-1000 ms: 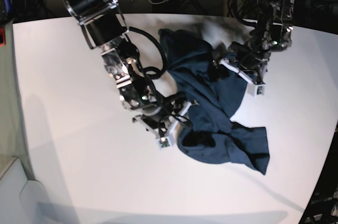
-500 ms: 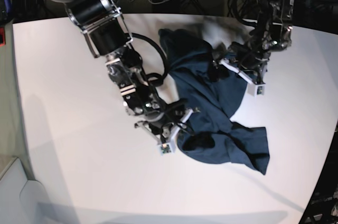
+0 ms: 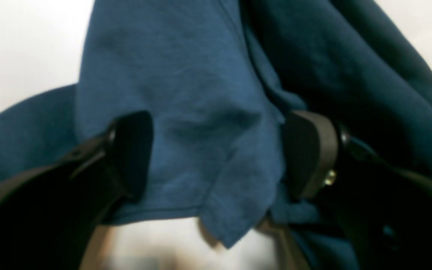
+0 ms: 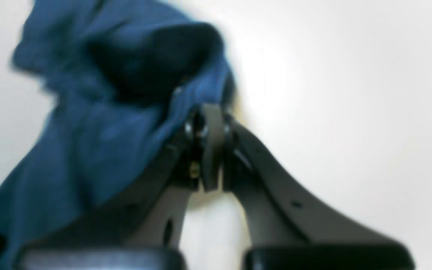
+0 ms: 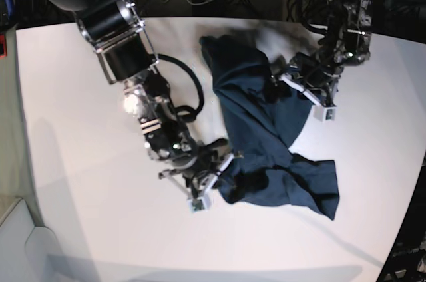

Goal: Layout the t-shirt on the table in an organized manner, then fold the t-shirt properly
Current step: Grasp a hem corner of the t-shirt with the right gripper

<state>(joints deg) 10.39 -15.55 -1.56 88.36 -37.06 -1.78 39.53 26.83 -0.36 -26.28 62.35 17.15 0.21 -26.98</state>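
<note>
Navy cotton t-shirt (image 5: 266,136) lies crumpled on white table (image 5: 80,162), stretched in loose band between both arms, not yet laid flat. Right gripper (image 4: 208,123) pinched together on fabric edge; cloth bunches just ahead and to one side of it, bare table on other side. Grip at edge likely meant for pulling shirt outward to spread it. Left gripper (image 3: 216,157) spread wide, fold of shirt hanging between fingers (image 3: 309,150), not clamped; probably poised to take opposite edge.
</note>
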